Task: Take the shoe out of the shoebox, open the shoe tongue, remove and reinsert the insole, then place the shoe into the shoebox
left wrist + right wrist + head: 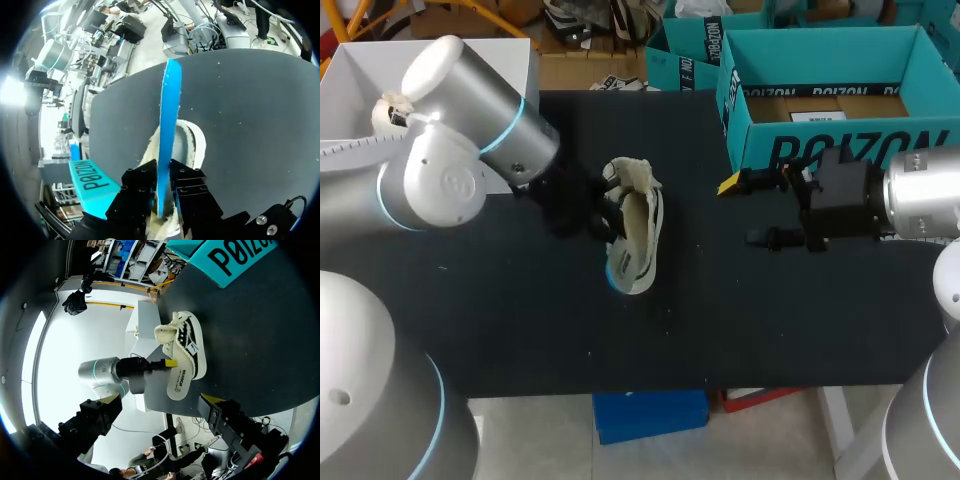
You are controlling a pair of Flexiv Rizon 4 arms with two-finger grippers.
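1. Left tool (162, 186) pinches the blue insole (169, 125) edge-on over the shoe (635, 240), which stands upright mid-frame. The right tool (742, 210) gapes empty beside the shoebox (840, 145), upper right.
2. Risk: with nothing steadying it, the shoe may slide with the insole.
3. Both wrist views show the pinch.

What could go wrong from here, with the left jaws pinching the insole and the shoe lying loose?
1. The shoe stands upright, unbraced; the right jaws hang open by the shoebox, apart from the shoe. Pushing the insole in may just shove the shoe.
2. The left jaws pinch the insole at one end, the rest unsupported; it could bend or twist.
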